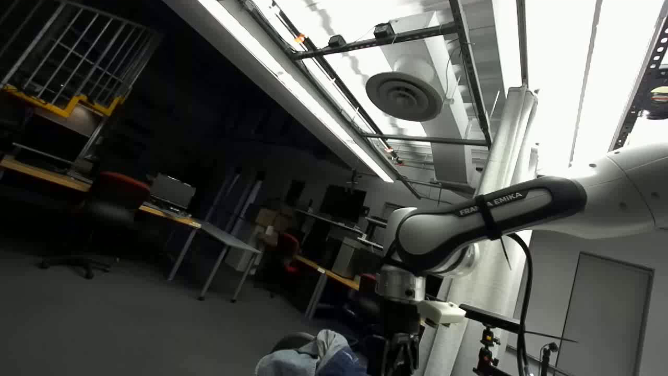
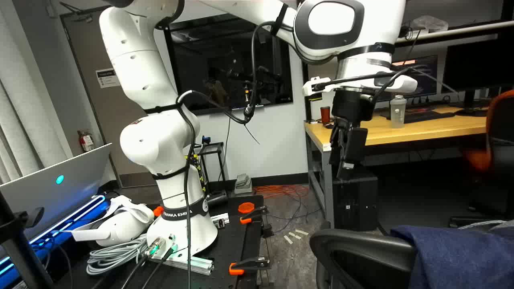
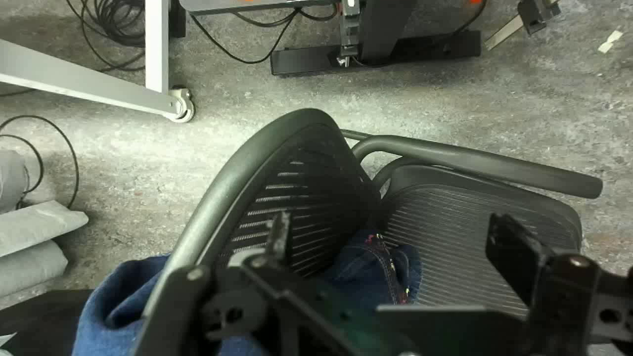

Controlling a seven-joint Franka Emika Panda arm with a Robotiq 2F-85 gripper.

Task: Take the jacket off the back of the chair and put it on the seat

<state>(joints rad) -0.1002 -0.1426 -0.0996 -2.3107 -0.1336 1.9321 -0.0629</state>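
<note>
The arm [image 1: 485, 214] reaches out, hand [image 3: 389, 236] pointing down, fingers [image 3: 512, 254] wide apart above the chair [image 3: 410, 217]; the jacket [image 3: 116, 316] drapes over its back; a counter [image 2: 433, 129] stands far right.

My gripper [image 3: 395, 247], one, bearing two fingers [image 3: 514, 259]; jacket [image 3: 111, 316], one; chair, one, comprising one backrest [image 3: 306, 193] and one seat [image 3: 470, 237] (wrist view). In an exterior view I count: orange-padded clamps [image 2: 252, 263], two; white headset [image 2: 124, 226], one; laptop [image 2: 52, 192], one; bottle [image 2: 398, 112], one; red cup [image 2: 325, 115], one; fire extinguisher [image 2: 85, 140], one; coil of grey cable [image 2: 118, 253], one.
</note>
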